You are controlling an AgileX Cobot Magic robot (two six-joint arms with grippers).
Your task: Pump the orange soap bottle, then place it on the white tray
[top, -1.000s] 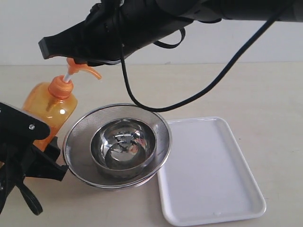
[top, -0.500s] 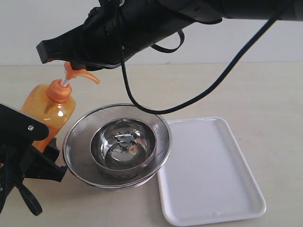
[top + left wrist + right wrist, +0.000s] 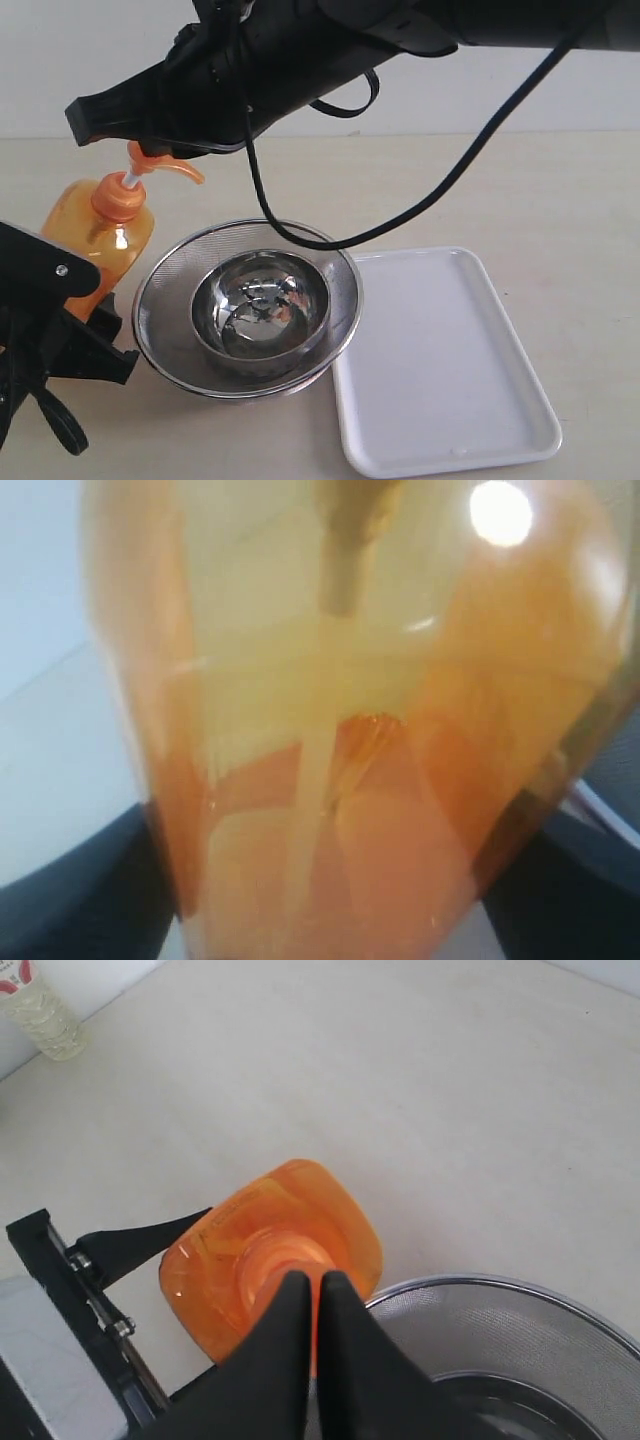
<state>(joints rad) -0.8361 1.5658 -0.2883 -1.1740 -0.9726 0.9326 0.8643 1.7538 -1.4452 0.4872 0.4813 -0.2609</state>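
Note:
The orange soap bottle (image 3: 100,235) stands at the left of the exterior view, leaning a little right. Its orange pump head (image 3: 160,160) is raised on a white stem. My left gripper (image 3: 85,310) is shut on the bottle's lower body. In the left wrist view the bottle (image 3: 400,730) fills the picture, with dark fingers (image 3: 70,890) at both sides. My right gripper (image 3: 85,118) is shut and lies just over the pump head. Seen from the right wrist, its closed tips (image 3: 312,1290) sit over the bottle's top (image 3: 220,1250). The white tray (image 3: 440,360) lies empty at the right.
A round steel mesh strainer (image 3: 170,290) holding a steel bowl (image 3: 260,300) sits between the bottle and the tray, touching the tray's left edge. The right arm's black cable (image 3: 400,210) hangs above the strainer. A small clear bottle (image 3: 35,1010) stands far off on the table.
The bottle, its pump head and my right gripper above it have shifted left and slightly down together. The left gripper stays on the bottle.

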